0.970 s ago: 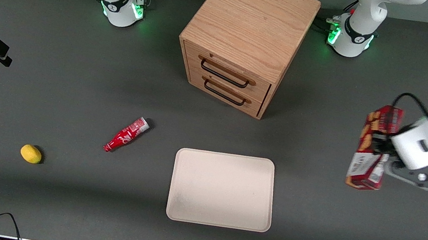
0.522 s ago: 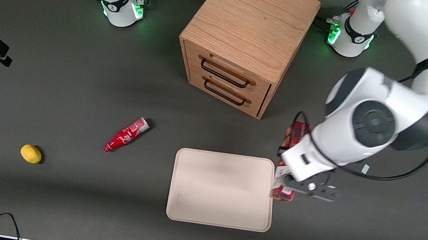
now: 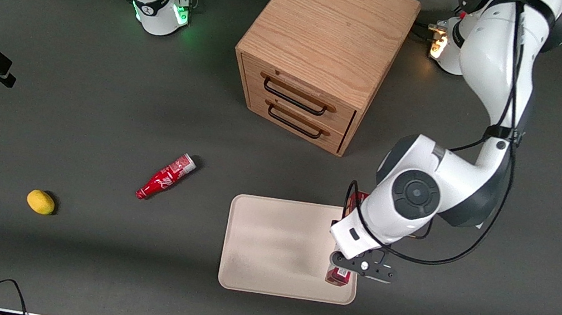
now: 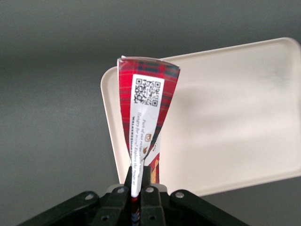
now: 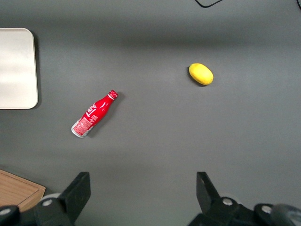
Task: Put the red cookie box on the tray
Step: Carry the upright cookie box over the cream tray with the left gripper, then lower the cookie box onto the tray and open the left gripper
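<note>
The gripper [image 3: 347,272] hangs over the tray [image 3: 267,245], above the tray's edge at the working arm's end of the table. Its fingers are pressed tight on the red cookie box [image 3: 339,275], with only the thin box between them. The big white arm covers most of the box in the front view, so just a small red bit peeks out under the gripper and another bit shows by the tray's corner nearest the drawers. In the wrist view the gripper [image 4: 137,188] pinches the red cookie box [image 4: 146,110] on its two wide sides, and the box looks long and thin from there. Its end has a white label with a square code and small writing. Under the box sits the pale tray [image 4: 235,117], and the box's end is over the tray near its rim. I cannot tell if the box touches the tray. A wooden cabinet [image 3: 328,35] with two drawers stands farther from the front camera than the tray. A red soda bottle [image 3: 166,176] lies on its side on the gray table [image 3: 96,111], toward the parked arm's end. A yellow lemon [image 3: 41,202] sits even closer to that end.
</note>
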Controlling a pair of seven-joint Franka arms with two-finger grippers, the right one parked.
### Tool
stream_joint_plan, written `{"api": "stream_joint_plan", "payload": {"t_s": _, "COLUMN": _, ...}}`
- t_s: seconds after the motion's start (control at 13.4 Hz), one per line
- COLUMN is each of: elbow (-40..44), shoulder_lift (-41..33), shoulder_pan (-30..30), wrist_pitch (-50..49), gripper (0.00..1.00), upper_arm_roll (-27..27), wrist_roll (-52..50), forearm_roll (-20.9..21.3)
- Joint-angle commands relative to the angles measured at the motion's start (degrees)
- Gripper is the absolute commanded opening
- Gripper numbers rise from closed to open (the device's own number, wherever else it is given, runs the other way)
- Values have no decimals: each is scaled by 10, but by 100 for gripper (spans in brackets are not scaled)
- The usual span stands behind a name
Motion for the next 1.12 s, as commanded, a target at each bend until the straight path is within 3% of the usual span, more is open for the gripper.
{"api": "stream_joint_plan", "payload": {"t_s": 0.0, "elbow": 26, "shoulder_lift": 34, "shoulder_pan": -14, "wrist_pitch": 16, "gripper": 0, "upper_arm_roll": 11, "wrist_roll": -25, "forearm_roll": 26}}
{"api": "stream_joint_plan", "payload": {"t_s": 0.6, "elbow": 21, "shoulder_lift": 81, "shoulder_pan": -25, "wrist_pitch": 75, "gripper": 0, "upper_arm_roll": 12, "wrist_roll": -51, "forearm_roll": 45}}
{"api": "stream_joint_plan", "payload": {"t_s": 0.75, "elbow": 21, "shoulder_lift": 87, "shoulder_pan": -27, "wrist_pitch": 82, "gripper": 7, "upper_arm_roll": 13, "wrist_roll": -51, "forearm_roll": 46}}
{"api": "stream_joint_plan", "payload": {"t_s": 0.82, "elbow": 21, "shoulder_lift": 88, "shoulder_pan": -27, "wrist_pitch": 83, "gripper": 16, "upper_arm_roll": 13, "wrist_roll": -51, "forearm_roll": 47}}
{"api": "stream_joint_plan", "payload": {"t_s": 1.04, "elbow": 10, "shoulder_lift": 91, "shoulder_pan": -27, "wrist_pitch": 107, "gripper": 19, "upper_arm_roll": 13, "wrist_roll": -51, "forearm_roll": 54}}
